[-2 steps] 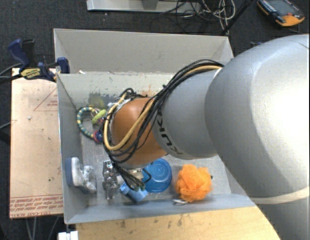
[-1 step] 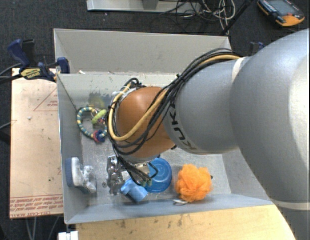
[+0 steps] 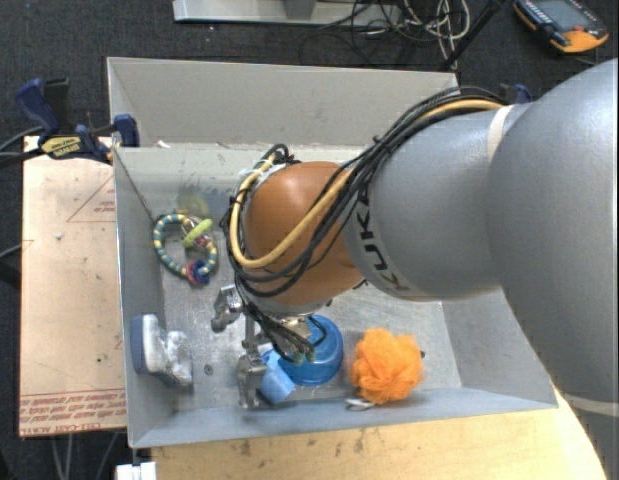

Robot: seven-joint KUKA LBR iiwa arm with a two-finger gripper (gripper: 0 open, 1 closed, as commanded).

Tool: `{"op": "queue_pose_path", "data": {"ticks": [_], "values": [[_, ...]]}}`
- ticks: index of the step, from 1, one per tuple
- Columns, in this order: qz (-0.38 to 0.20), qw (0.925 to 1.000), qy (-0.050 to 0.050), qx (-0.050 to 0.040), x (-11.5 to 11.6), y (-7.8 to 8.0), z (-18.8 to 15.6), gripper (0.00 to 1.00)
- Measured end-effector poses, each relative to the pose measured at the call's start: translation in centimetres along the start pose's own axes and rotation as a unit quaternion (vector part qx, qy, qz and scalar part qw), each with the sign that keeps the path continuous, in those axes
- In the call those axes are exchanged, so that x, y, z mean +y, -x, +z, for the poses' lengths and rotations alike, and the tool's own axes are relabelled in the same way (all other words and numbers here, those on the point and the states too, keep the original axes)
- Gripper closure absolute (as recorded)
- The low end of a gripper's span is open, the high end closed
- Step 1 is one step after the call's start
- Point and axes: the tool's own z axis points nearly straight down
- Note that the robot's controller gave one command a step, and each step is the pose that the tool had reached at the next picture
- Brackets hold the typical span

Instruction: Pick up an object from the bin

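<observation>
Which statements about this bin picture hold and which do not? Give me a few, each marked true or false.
1. An orange fluffy ball lies in the lower right of the bin as the camera sees it. True.
2. The bead ring lies directly under the hand. False: it lies apart from the hand, in the bin's upper left.
3. The hand is low over the bin's lower middle, beside a blue round piece. True.
4. The white and blue toy rests against the bin's right wall. False: it lies by the left wall, in the lower left.
</observation>
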Motion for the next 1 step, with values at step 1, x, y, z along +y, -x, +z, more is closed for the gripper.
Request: {"op": "queue_pose_path", "data": {"ticks": [1], "values": [[-0.003, 1.0, 0.0, 0.0002, -0.56, -0.02, 1.82, 0.0]]}}
